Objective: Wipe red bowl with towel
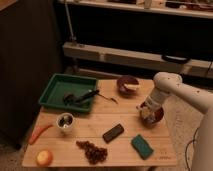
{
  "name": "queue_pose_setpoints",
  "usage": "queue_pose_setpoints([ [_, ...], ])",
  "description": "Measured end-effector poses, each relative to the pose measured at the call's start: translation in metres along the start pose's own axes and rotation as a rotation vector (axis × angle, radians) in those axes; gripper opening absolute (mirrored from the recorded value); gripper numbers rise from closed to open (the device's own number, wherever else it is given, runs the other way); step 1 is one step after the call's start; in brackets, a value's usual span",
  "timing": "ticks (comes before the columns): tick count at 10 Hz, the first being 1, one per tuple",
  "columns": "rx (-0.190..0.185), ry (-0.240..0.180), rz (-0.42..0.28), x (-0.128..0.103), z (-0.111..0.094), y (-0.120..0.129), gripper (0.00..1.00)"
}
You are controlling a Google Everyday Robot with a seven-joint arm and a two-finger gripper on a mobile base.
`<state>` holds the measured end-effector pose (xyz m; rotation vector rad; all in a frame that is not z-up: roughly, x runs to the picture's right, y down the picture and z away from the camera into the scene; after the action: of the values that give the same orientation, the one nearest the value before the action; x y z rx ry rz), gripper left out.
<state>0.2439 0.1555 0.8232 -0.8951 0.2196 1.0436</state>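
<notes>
Arm bent down from right | tool over red bowl, at towel | grip: cannot tell

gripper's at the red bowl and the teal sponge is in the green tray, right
No: the gripper is at the red bowl, but the teal sponge lies on the table, outside the green tray, as the camera view shows.

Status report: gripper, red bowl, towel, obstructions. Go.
Gripper low over red bowl, right side of table. Towel in the bowl beneath it. Teal sponge sits apart, nearer the front edge; nothing blocking.
</notes>
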Motion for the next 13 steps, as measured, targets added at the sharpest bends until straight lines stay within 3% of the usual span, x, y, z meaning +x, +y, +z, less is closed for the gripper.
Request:
queue_pose_setpoints([
  [6,0.048,0.005,0.061,0.016,-0.02,-0.034,0.0],
  [10,0.077,-0.002,0.089,0.008,-0.028,-0.055,0.0],
  [13,0.078,-0.006,0.08,-0.007,-0.024,-0.053,0.0],
])
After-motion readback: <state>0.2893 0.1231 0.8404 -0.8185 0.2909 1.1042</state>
